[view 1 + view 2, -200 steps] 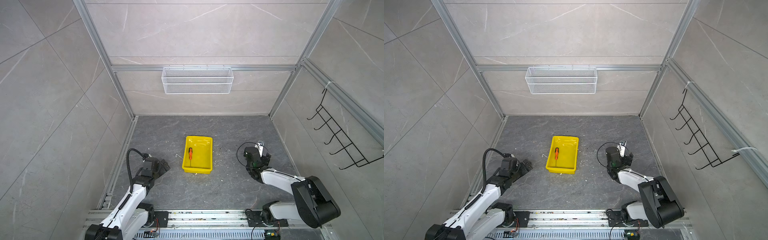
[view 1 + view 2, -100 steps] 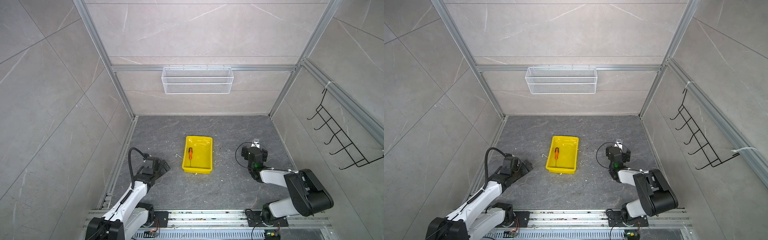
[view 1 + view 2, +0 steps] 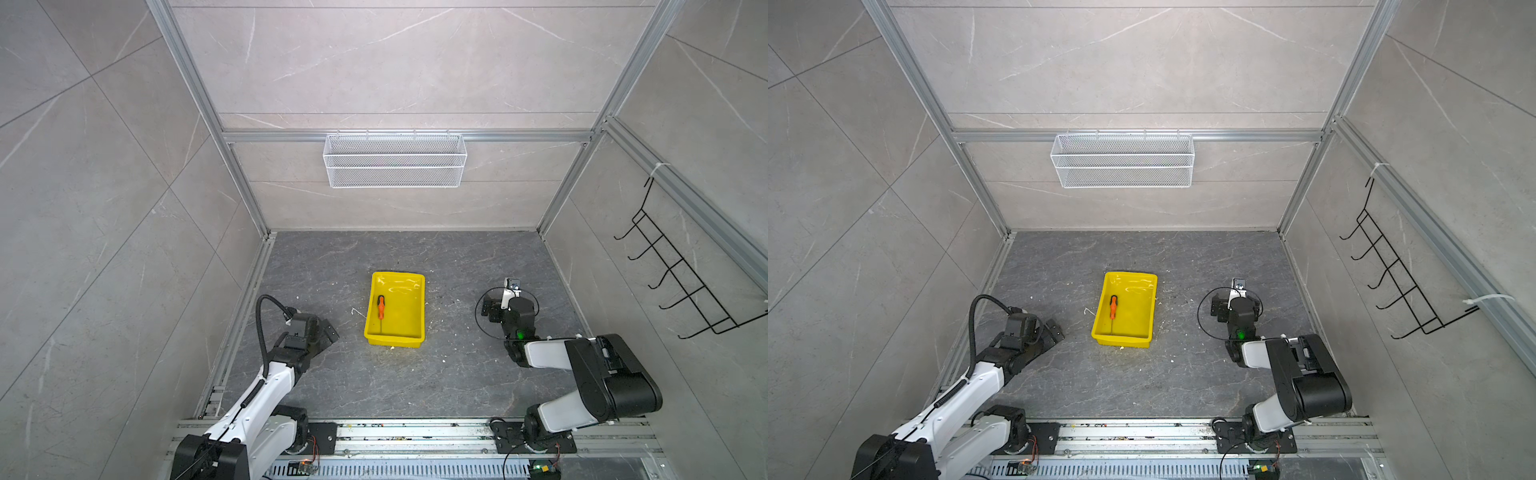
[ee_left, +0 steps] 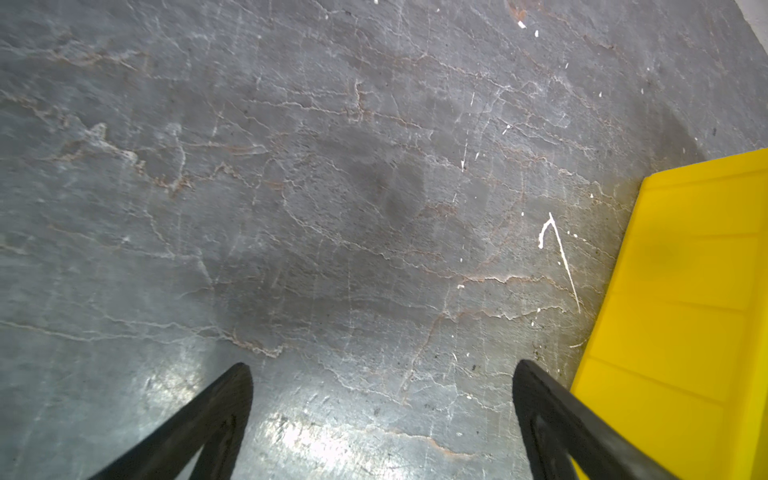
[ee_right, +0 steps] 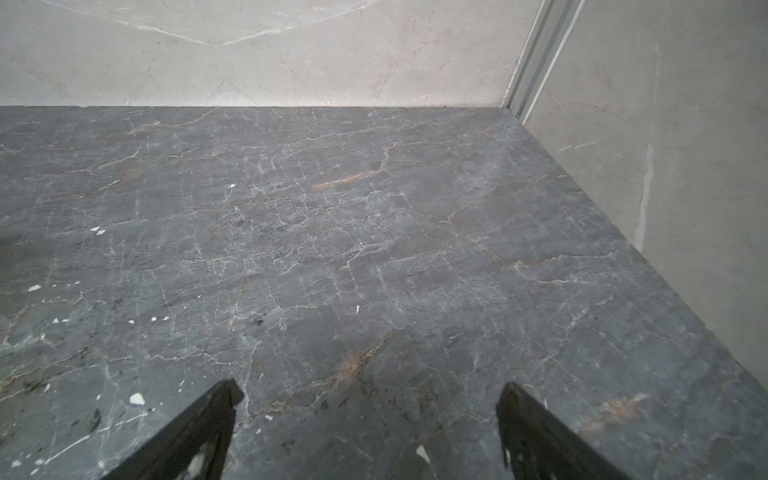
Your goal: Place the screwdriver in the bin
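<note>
Wire basket (image 3: 395, 160) on wall beyond bin (image 3: 405, 309)

We see two arms of one build: white shells between bulky black joints. On the left arm (image 3: 270, 386) a ribbed black cable (image 3: 260, 336) arcs to the wrist. On the right arm (image 3: 544, 354) a thin black wire (image 3: 476, 313) loops round the wrist, and a green light (image 3: 519, 333) glows there. Each stands on a black plate (image 3: 323, 436) on a silver rail (image 3: 415, 431). The left tool (image 4: 382, 370) and right tool (image 5: 370, 390) look alike to us: two black fingers (image 4: 208, 419) tapering to blunt tips.
</note>
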Robot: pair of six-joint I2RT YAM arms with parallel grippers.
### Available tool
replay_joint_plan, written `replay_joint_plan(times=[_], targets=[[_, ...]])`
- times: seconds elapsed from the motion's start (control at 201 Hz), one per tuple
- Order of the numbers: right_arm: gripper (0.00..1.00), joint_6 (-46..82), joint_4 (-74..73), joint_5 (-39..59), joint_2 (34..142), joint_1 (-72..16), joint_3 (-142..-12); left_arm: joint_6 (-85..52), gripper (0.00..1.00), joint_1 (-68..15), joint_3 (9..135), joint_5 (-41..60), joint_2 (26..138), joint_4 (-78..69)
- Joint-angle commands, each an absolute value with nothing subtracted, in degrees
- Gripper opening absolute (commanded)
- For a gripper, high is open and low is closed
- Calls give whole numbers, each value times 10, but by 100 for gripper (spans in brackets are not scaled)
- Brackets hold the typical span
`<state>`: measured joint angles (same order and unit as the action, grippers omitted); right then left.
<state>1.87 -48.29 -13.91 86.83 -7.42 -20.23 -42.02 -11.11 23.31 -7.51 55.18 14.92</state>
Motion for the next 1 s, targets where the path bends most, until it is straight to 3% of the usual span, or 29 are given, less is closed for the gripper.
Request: replay_joint_plan(times=[0.0, 0.289, 0.517, 0.701, 0.811, 0.99], targets=[[100, 13, -512, -121, 867, -73, -200, -421, 100, -112, 247, -93, 558, 136], [100, 9, -510, -119, 868, -74, -201, -376, 100, -112, 267, -105, 568, 140], [100, 9, -510, -119, 868, -73, -201, -337, 100, -112, 328, -160, 570, 48], [100, 9, -510, -119, 868, -74, -202, -149, 100, -112, 377, -205, 620, -19], [100, 10, -510, -119, 868, -74, -202, -149, 100, -112, 361, -309, 643, -2], [100, 8, -510, -119, 868, -74, -202, -99, 99, -112, 298, -326, 644, -86]])
